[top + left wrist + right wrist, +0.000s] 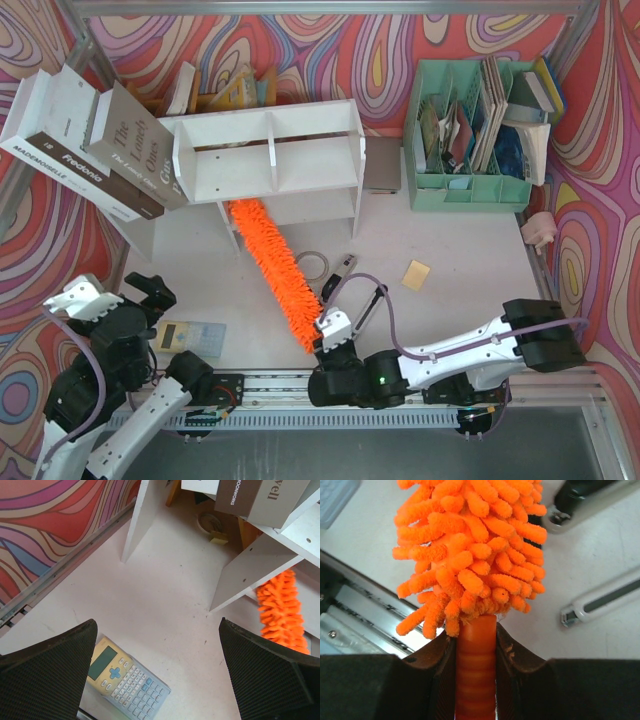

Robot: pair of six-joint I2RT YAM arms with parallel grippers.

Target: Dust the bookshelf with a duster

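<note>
The white bookshelf (270,150) stands at the back centre of the table; its side panels also show in the left wrist view (255,565). The fluffy orange duster (275,270) lies slanted, its far tip reaching into the shelf's lower tier. My right gripper (328,325) is shut on the duster's ribbed orange handle (475,660), just below the fluffy head (470,545). My left gripper (150,292) hangs open at the near left above the table, with nothing between its fingers (157,625). The duster's head (282,610) shows to its right.
A calculator (190,337) (127,680) lies under the left gripper. Large books (90,140) lean against the shelf's left side. A mint-green organizer (470,130) stands back right. A tape roll (315,263), a yellow note (416,275) and black-and-silver tools (580,500) lie near the duster.
</note>
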